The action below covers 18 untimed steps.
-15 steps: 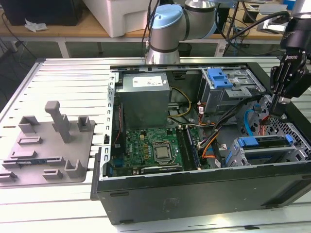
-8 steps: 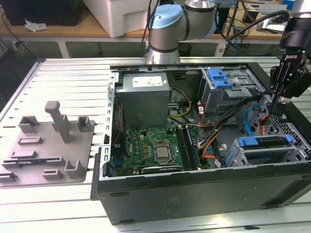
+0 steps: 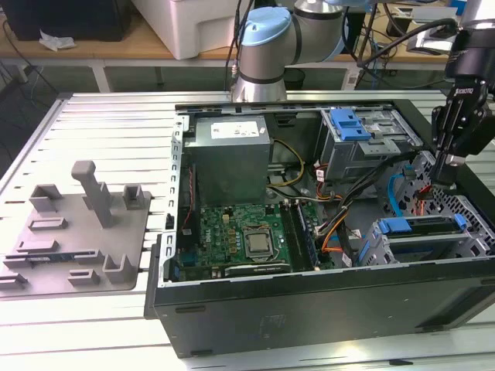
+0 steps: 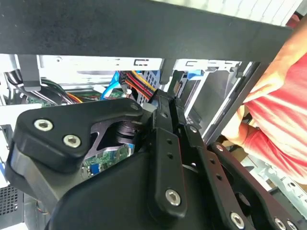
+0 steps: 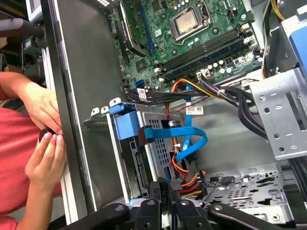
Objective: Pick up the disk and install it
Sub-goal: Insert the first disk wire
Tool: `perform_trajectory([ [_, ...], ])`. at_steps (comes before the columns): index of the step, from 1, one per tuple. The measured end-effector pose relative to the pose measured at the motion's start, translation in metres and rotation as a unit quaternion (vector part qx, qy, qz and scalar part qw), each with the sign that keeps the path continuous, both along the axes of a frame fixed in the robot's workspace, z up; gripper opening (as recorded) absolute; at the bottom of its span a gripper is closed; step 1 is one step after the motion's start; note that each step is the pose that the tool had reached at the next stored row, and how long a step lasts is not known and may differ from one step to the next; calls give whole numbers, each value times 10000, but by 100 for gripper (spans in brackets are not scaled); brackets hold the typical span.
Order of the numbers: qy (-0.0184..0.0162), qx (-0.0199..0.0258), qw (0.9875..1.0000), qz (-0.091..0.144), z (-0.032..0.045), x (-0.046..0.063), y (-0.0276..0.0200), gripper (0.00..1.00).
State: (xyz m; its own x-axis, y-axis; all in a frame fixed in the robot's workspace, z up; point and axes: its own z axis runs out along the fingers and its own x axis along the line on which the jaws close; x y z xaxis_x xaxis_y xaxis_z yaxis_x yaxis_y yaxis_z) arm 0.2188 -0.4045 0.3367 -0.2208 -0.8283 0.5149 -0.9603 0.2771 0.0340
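Disk [image 5: 126,125] mostly hidden inside grey cage [image 5: 154,115], near claw [image 5: 163,185].

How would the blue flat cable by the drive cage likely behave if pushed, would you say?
Probably floppy: the blue flat cable hangs in a loose loop. Likely light, since it is a thin ribbon.

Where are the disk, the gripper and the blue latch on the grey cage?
disk [image 3: 418,225]: exterior view, on its blue carrier frame.
gripper [image 3: 445,178]: exterior view, at its fingertips.
blue latch [image 3: 352,124]: exterior view, middle of its top face.
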Motion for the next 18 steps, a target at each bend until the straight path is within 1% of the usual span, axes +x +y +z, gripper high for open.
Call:
perform_trajectory([
  [1, 0, -11, 10000, 4, -1, -26, -1, 18],
  [2, 1, -11, 10000, 10, -1, -54, -5, 18],
  [4, -1, -11, 10000, 43, -1, -118, -31, 18],
  [5, -2, -12, 10000, 56, 1, -130, -39, 18],
  [12, -3, -10, 9996, 293, 3, -186, -78, 18],
  [18, -3, -11, 9995, 325, 3, -200, -81, 18],
])
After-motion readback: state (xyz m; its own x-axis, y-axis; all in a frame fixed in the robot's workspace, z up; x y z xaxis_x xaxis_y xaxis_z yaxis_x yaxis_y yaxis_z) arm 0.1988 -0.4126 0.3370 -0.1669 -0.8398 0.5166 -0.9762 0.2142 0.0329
